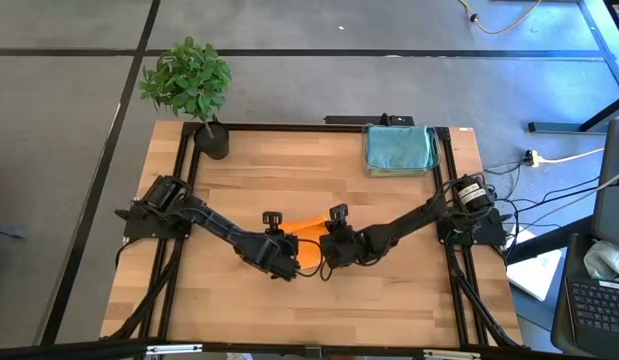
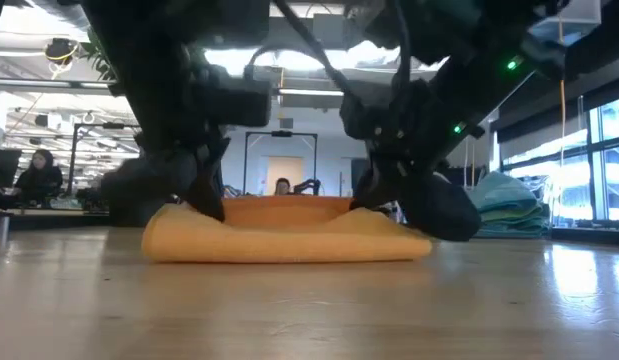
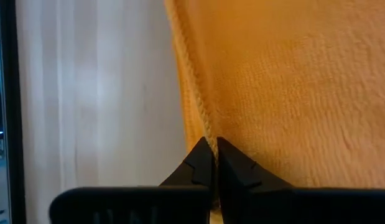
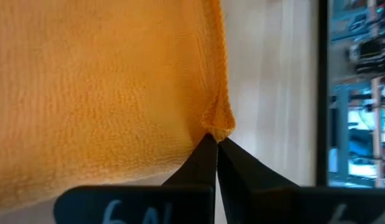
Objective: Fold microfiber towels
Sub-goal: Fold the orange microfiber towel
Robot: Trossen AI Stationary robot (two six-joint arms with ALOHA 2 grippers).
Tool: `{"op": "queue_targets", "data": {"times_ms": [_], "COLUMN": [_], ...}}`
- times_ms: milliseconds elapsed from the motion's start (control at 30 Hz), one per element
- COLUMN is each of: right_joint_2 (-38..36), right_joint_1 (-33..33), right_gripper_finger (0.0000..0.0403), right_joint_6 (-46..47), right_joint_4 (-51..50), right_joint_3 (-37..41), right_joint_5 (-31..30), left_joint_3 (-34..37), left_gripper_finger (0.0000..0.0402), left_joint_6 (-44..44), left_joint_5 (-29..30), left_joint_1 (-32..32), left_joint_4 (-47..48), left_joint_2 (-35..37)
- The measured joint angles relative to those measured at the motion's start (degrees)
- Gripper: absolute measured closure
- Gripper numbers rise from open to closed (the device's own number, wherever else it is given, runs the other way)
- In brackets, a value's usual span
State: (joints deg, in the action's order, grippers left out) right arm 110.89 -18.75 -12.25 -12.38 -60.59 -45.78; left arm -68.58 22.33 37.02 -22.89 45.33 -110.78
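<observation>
The orange microfiber towel [image 1: 307,232] lies near the middle of the table, and in the low view its underside [image 2: 284,240] rests on the wood. My left gripper [image 1: 287,264] is shut on its left end [image 2: 204,205]. My right gripper [image 1: 331,250] is shut on its right end [image 2: 374,200]. The towel's top edge sags between the two grippers. A folded stack with a teal towel [image 1: 399,145] on top sits at the far right corner. My left gripper [image 3: 212,149] pinches the towel's hemmed edge [image 3: 204,127] between its two shut fingertips, slanting down from the table's left. The cloth spreads away from the tips and rests on the table below. My right gripper [image 4: 216,144] pinches a bunched corner [image 4: 220,127] of the orange towel at its fingertips, slanting down from the table's right. The rest of the cloth falls away slack onto the table.
A potted plant [image 1: 194,85] stands at the far left corner. Black frame rails [image 1: 184,180] run along the table's sides. Bare wood lies toward the near edge [image 1: 309,310]. A seated person [image 2: 34,175] shows in the room beyond.
</observation>
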Motion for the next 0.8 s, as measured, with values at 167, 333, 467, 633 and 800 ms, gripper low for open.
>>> {"op": "queue_targets", "data": {"times_ms": [167, 333, 467, 633, 800], "right_joint_2": [0.00, 0.00, 0.01, 0.01, -2.77], "right_joint_1": [2.71, 4.28, 4.33, 3.05, 0.24], "right_gripper_finger": [0.0394, 0.0382, 0.0343, 0.0276, 0.0225], "right_joint_6": [1.82, 4.36, 4.13, 2.89, 2.13], "right_joint_4": [1.02, 1.57, 1.53, 1.51, 0.70], "right_joint_3": [1.49, 1.94, 1.69, -0.05, -0.72], "right_joint_5": [4.53, 7.79, 6.63, -4.51, -10.43], "left_joint_3": [2.72, 3.17, 3.19, 3.08, -0.42], "left_gripper_finger": [0.0380, 0.0343, 0.0316, 0.0305, 0.0308], "left_joint_6": [0.08, 0.10, 0.19, 0.20, 4.38], "left_joint_5": [-0.37, -0.51, 0.90, 2.23, 7.23], "left_joint_1": [2.14, 2.49, 1.82, 0.83, -2.45], "left_joint_4": [-2.48, -4.16, -3.83, -2.22, 9.40], "left_joint_2": [0.00, 0.00, 0.00, 0.00, 0.00]}}
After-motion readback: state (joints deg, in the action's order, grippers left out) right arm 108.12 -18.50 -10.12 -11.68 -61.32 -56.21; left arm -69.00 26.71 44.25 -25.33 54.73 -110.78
